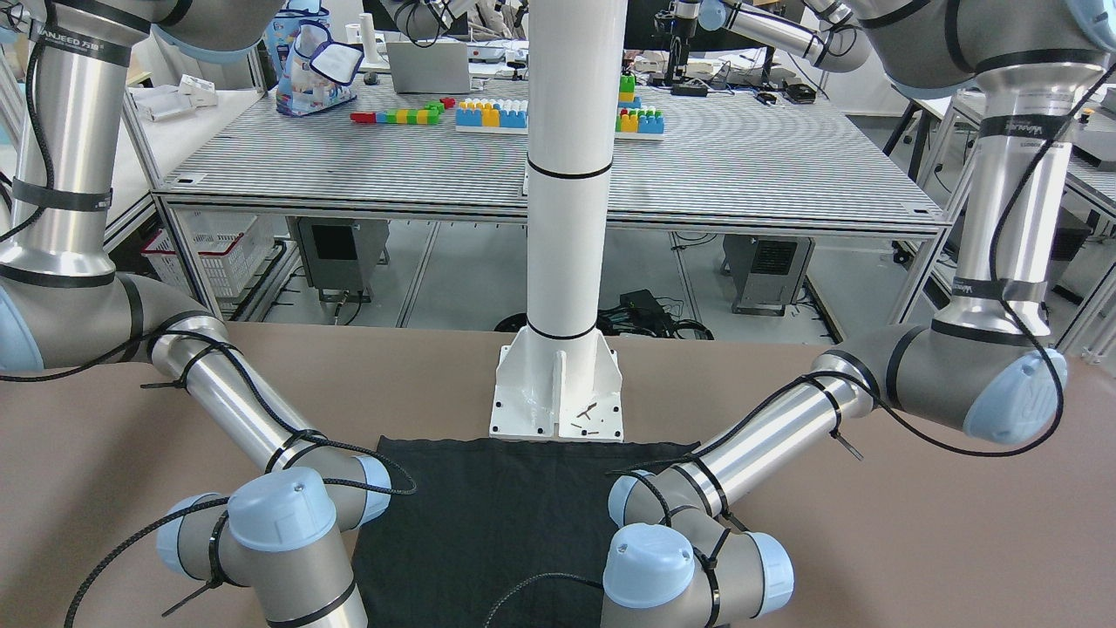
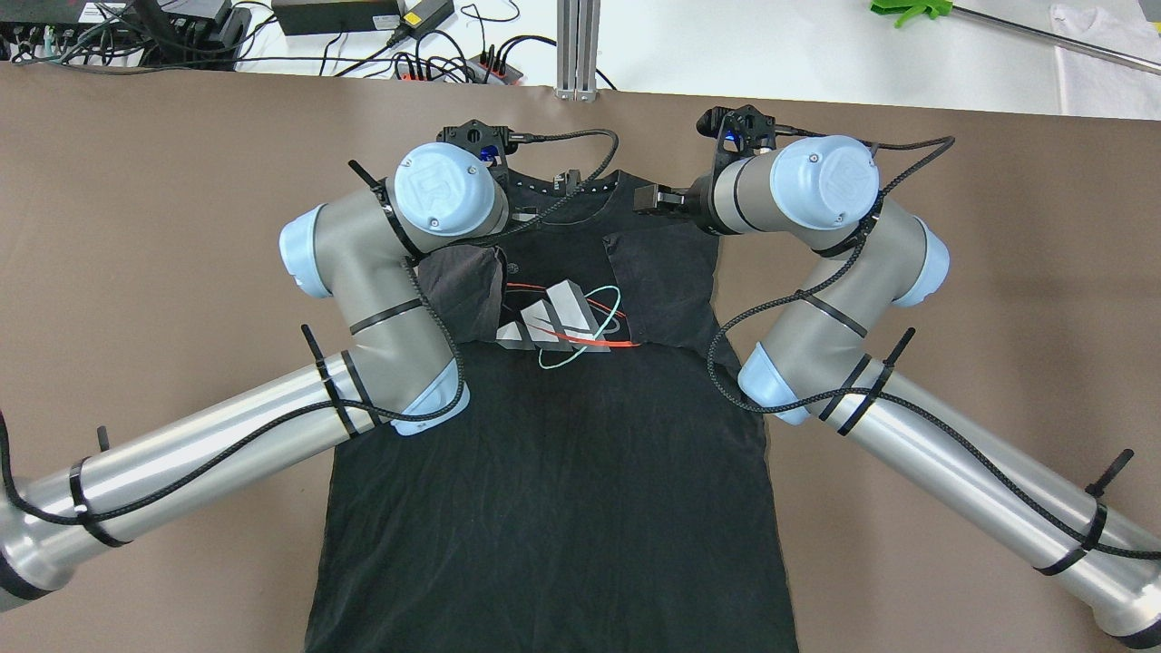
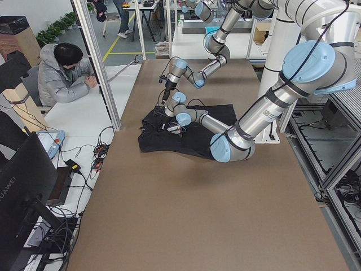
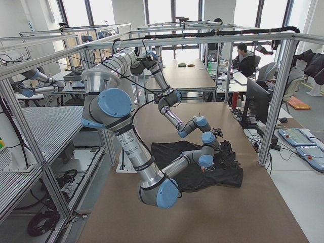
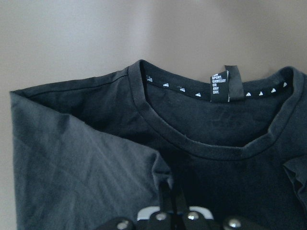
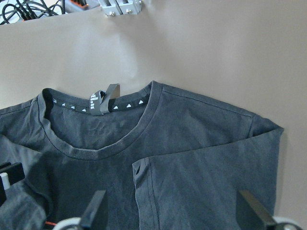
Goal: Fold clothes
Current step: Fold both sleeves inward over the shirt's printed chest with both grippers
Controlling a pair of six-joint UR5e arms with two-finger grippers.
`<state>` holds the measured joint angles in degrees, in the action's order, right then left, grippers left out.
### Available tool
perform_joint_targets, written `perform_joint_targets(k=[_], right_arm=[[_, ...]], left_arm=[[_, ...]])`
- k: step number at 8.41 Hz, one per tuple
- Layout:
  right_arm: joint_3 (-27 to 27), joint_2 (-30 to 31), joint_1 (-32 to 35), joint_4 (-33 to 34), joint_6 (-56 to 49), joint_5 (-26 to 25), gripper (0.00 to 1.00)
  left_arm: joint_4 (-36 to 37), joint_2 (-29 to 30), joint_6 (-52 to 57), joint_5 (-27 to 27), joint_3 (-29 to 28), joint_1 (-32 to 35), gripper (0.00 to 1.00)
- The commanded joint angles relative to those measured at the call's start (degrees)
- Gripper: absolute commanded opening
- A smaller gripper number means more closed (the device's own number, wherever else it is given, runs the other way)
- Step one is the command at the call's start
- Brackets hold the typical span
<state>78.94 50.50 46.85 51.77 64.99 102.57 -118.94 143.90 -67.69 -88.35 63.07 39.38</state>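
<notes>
Thing: the black shirt [image 2: 562, 508] lies flat on the table [image 2: 136, 272], front up. Both tools sit at its collar end.
Left tool [image 5: 170, 187]: narrow. The fingers are almost together and hang empty above the hem corner of the left sleeve [image 5: 86, 163]. The overhead view hides this tool under the wrist, so you only have the wrist view to go on.
Right tool [image 6: 171, 196]: wide apart and holding nothing. The right sleeve [image 6: 206, 177] lies flat below and between its fingers.
Ahead of both tools: the collar [image 5: 192, 143] with its neck label [image 5: 219, 84], then bare table beyond.
Done: both sleeves are turned in over the chest, either side of the print [image 2: 553, 322]. The right one lies smooth. The left one is bunched below the tool.
Not done: the body is still at full length, running back from the tools toward the robot, with no crosswise fold in it.
Stage, by my reckoning: early to middle, with the sleeves in and the main folds still to come.
Next, as a judgement: smooth the left sleeve flat before you take the body fold, or the lump gets folded inside.
</notes>
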Motion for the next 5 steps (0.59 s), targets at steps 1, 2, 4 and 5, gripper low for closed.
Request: perform_joint_targets(k=[1, 2, 4, 5], right_arm=[[0.2, 0.2, 0.0, 0.0, 0.0, 0.0, 0.94], [0.2, 0.2, 0.0, 0.1, 0.0, 0.0, 0.94], [0.5, 0.2, 0.0, 0.2, 0.2, 0.2, 0.94], [2.9, 1.1, 0.0, 0.6, 0.3, 1.5, 0.94]], left_arm=[[-4.3, -0.6, -0.2, 3.1, -1.3, -1.0, 1.00], [-4.4, -0.6, -0.5, 3.0, -0.8, -0.9, 1.00], [-4.2, -1.4, -0.7, 0.4, 3.9, 0.2, 1.00], [-3.8, -5.0, -0.8, -5.4, 9.4, 2.1, 1.00]])
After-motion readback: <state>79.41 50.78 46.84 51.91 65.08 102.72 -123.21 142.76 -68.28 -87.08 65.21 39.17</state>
